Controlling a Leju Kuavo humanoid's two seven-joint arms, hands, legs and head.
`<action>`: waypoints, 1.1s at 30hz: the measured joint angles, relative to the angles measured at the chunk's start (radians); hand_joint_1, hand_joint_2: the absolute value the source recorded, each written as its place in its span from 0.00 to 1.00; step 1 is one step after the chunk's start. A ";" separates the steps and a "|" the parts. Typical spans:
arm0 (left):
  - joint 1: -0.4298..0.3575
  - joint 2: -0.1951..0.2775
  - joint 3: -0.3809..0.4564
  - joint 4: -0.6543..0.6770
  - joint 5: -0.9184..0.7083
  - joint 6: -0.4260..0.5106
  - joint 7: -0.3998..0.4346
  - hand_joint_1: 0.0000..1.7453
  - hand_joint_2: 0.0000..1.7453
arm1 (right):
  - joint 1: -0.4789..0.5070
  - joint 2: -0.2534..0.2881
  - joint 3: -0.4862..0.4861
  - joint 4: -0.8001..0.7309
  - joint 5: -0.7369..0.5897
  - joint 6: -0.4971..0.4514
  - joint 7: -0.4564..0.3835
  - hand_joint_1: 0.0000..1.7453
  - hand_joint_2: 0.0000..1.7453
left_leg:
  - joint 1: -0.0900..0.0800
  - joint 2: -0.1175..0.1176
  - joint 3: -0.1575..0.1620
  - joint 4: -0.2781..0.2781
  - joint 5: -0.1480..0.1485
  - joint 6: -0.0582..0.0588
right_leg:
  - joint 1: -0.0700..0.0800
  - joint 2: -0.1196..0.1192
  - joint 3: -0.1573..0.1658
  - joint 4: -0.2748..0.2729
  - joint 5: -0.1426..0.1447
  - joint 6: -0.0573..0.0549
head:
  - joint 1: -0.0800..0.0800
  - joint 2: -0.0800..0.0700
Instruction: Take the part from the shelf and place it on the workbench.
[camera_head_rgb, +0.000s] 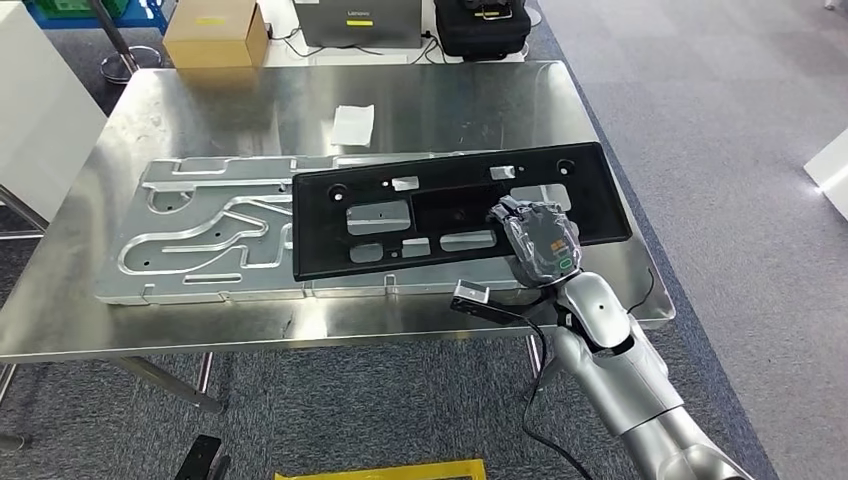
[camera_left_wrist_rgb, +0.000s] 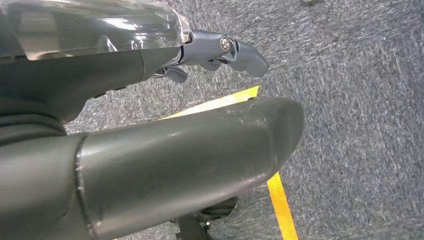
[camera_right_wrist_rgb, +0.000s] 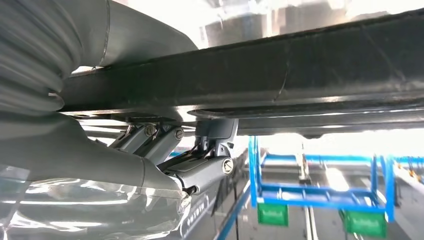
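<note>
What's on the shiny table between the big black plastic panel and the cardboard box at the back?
In the head view, a small white paper slip lies between the black plastic panel and the brown cardboard box; otherwise bare steel table.

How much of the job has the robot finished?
Nearly all. The black plastic panel is off the shelf and is held in the air over the steel workbench, partly above a grey metal plate. The right hand grips its near edge. The left hand hangs holding nothing. Left to do: set the panel down and let go.
</note>
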 joint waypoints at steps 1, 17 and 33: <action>0.001 0.000 0.000 0.000 0.000 0.000 0.000 0.00 0.00 | 0.002 0.000 -0.004 0.009 -0.003 0.000 -0.002 1.00 1.00 | 0.000 -0.001 0.008 0.001 -0.006 -0.001 | 0.000 0.000 -0.010 -0.011 0.025 -0.001 | 0.000 0.000; -0.010 -0.006 0.021 0.000 -0.022 0.074 0.014 0.00 0.75 | -0.037 0.020 -0.054 0.196 -0.048 0.022 -0.025 0.00 1.00 | 0.001 0.002 -0.105 0.232 -0.102 -0.062 | 0.010 0.001 0.108 -0.288 0.161 -0.058 | -0.007 0.000; -0.010 0.000 0.041 0.000 -0.015 0.049 0.008 0.00 0.00 | -0.086 0.019 -0.099 0.393 -0.074 0.009 -0.052 0.00 1.00 | 0.000 0.005 -0.014 -0.003 0.019 -0.010 | -0.008 0.000 0.013 -0.090 0.090 0.006 | -0.004 0.000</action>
